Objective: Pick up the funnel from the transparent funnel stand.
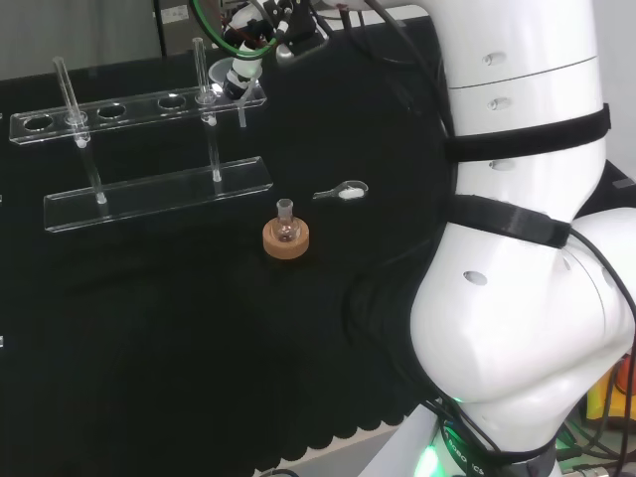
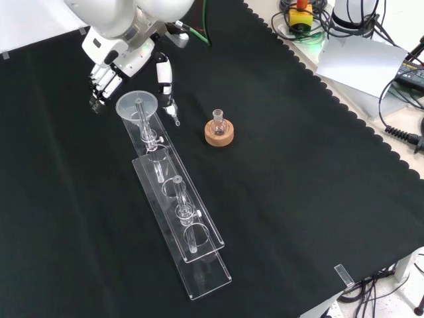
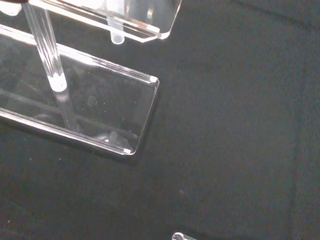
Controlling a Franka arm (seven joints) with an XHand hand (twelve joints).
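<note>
Fingers of the hand (image 1: 243, 72) hang at the stand's (image 1: 149, 189) right end in the head view, beside the funnel (image 1: 221, 72); whether they grip it I cannot tell

From the front, the hand (image 2: 116, 69) flanks the funnel (image 2: 137, 105), seated in the stand's (image 2: 179, 218) end hole

At the wrist, the stand's (image 3: 100, 110) base plate shows

Light, slick, probably brittle: take its cone rim

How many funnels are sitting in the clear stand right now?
1. The funnel sits in the end hole of the clear stand nearest the hand; two of the other holes hold upright glass tubes, though clear ware is hard to see.
</note>
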